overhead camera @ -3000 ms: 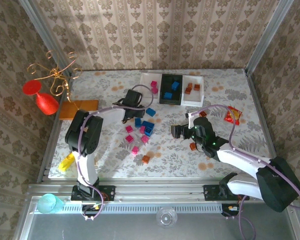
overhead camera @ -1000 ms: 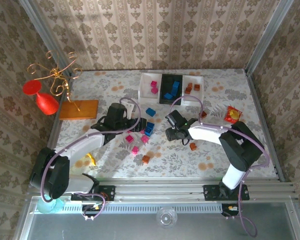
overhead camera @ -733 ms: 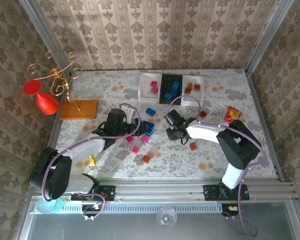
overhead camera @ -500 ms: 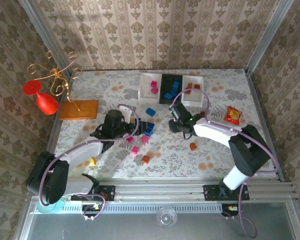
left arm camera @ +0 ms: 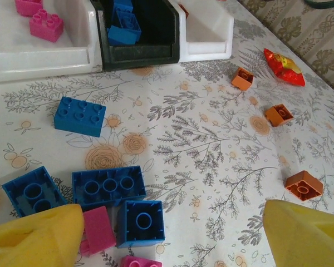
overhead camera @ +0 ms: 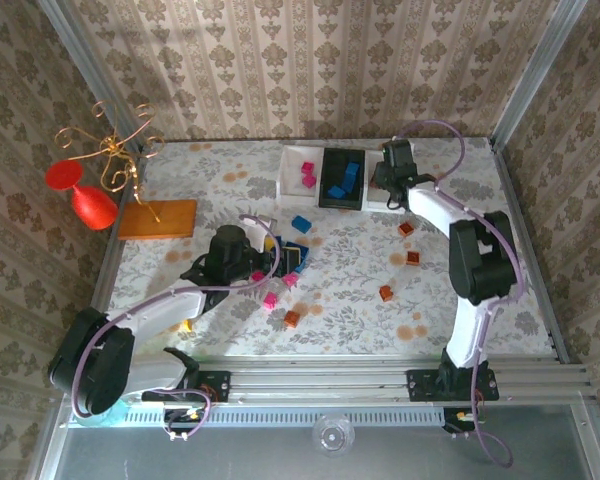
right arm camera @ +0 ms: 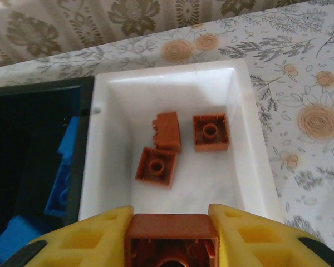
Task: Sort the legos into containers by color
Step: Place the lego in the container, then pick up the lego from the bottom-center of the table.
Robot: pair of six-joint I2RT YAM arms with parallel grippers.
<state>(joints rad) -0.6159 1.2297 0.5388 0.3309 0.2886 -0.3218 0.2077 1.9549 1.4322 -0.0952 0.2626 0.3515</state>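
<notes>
My right gripper (right arm camera: 171, 218) is shut on an orange-brown lego (right arm camera: 171, 232), held over the near end of the right white container (right arm camera: 250, 167), where three orange-brown legos (right arm camera: 168, 132) lie. The black container (overhead camera: 342, 178) beside it holds blue legos (right arm camera: 64, 161), and the left white container (overhead camera: 300, 175) holds pink ones (left arm camera: 44, 25). My left gripper (left arm camera: 172, 239) hangs open well above the table, by a cluster of blue legos (left arm camera: 108, 186) and a pink lego (left arm camera: 97, 231). Its jaws stand wide apart with nothing between them. Orange-brown legos (left arm camera: 279, 114) lie scattered to the right.
A red-yellow snack packet (left arm camera: 284, 65) lies right of the trays. A flat orange board (overhead camera: 157, 218) and a gold wire stand with red glass pieces (overhead camera: 90, 190) sit at the far left. A single blue lego (overhead camera: 300, 223) lies in front of the trays.
My right gripper has swung from the table's middle up to the right white container, carrying an orange-brown lego. The left gripper has risen from the blue cluster and opened wider.
</notes>
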